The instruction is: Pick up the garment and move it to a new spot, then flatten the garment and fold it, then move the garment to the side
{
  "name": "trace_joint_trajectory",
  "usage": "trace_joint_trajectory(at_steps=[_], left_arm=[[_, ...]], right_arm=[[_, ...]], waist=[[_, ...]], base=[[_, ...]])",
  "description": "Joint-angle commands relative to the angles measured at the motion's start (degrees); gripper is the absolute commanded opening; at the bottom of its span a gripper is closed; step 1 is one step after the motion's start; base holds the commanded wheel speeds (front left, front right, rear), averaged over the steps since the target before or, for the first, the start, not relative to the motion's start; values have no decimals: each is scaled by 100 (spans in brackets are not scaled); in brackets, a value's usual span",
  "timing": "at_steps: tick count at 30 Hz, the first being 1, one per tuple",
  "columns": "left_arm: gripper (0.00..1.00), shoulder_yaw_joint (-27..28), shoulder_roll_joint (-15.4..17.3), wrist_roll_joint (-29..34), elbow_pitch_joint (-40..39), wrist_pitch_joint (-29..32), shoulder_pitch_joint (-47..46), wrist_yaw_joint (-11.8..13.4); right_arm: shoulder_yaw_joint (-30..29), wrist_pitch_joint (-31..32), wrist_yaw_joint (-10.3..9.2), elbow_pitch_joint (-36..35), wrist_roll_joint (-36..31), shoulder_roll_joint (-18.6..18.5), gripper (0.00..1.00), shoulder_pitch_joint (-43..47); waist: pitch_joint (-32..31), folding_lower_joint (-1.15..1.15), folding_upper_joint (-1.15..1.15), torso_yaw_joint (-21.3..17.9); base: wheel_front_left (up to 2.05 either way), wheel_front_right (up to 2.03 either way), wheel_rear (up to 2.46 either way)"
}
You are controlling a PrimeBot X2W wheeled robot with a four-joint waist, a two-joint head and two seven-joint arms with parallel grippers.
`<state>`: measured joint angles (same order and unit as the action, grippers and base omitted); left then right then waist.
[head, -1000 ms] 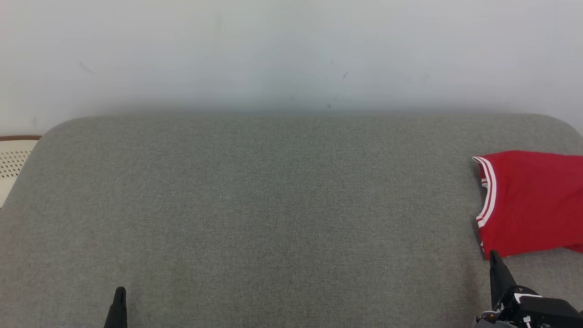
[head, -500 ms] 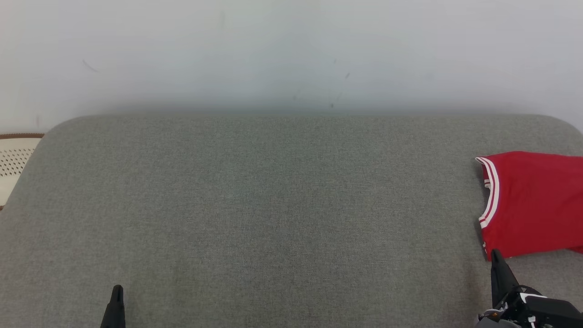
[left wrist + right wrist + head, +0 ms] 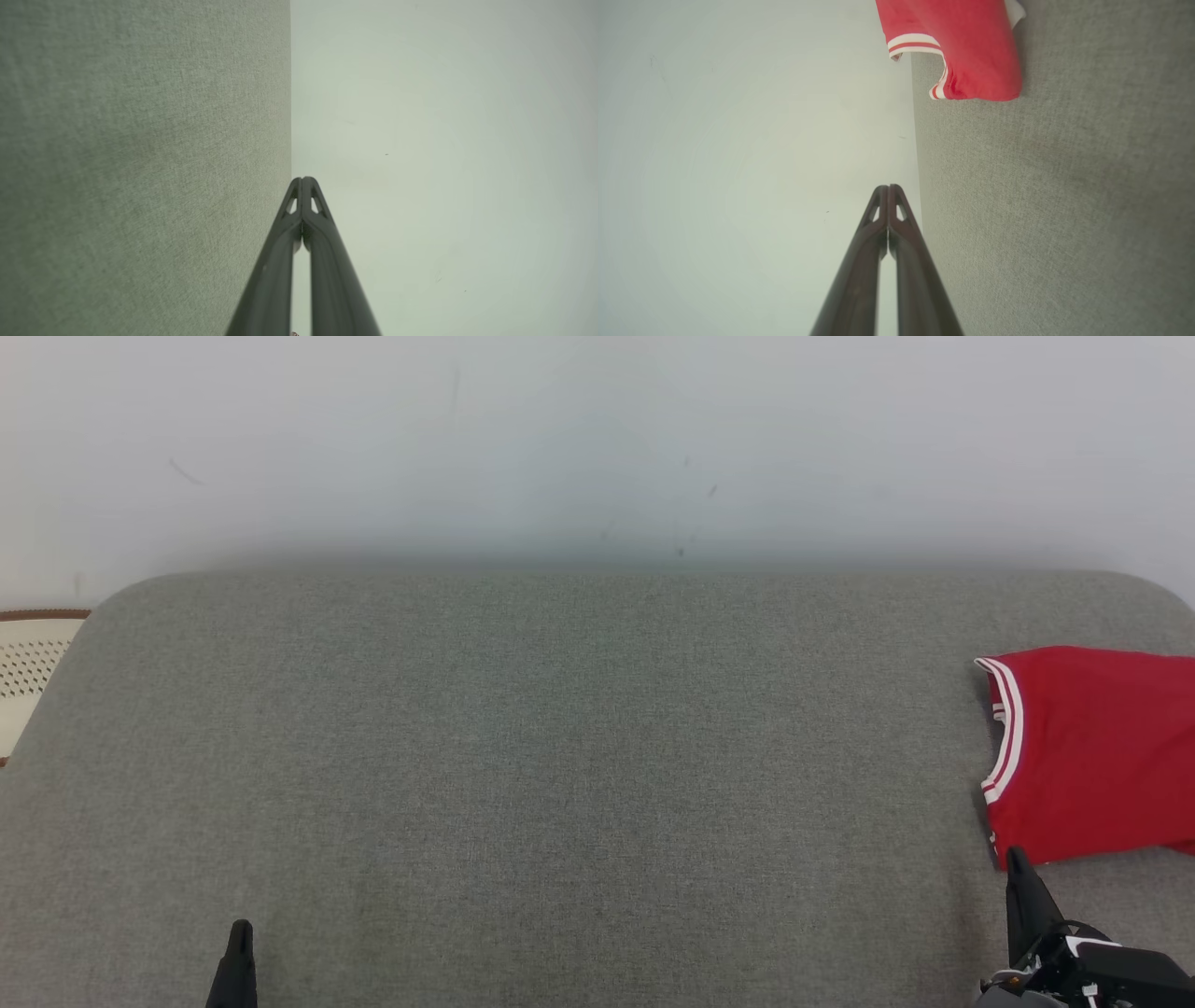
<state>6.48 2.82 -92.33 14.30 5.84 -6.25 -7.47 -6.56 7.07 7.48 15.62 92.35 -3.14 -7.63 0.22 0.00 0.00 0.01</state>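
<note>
1. Jaws are shut tight and empty on the left gripper point(image 3: 241, 931) and right gripper point(image 3: 1013, 856), both held low and near, likely because the work is done.
2. Garment point(image 3: 1092, 756) lies folded at the pad's point(image 3: 560, 756) right edge, apparently set aside.
</note>
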Motion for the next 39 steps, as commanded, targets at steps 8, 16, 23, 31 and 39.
trace_joint_trajectory(at_steps=[8,16,23,31,39], left_arm=[[0,9,11,-17,12,16,-54,-17],[0,9,11,-17,12,16,-54,-17],[0,9,11,-17,12,16,-54,-17],[0,9,11,-17,12,16,-54,-17],[0,9,11,-17,11,16,-53,-17]], right_arm=[[-16,25,2,-21,4,22,0,-13],[-20,29,2,-21,-1,25,0,-13],[-21,32,2,-21,-4,27,0,-13],[-24,35,2,-21,-7,29,0,-14],[-25,37,2,-21,-9,30,0,-14]], waist=[[0,0,0,0],[0,0,0,0],[0,0,0,0],[0,0,0,0],[0,0,0,0]], base=[[0,0,0],[0,0,0],[0,0,0],[0,0,0],[0,0,0]])
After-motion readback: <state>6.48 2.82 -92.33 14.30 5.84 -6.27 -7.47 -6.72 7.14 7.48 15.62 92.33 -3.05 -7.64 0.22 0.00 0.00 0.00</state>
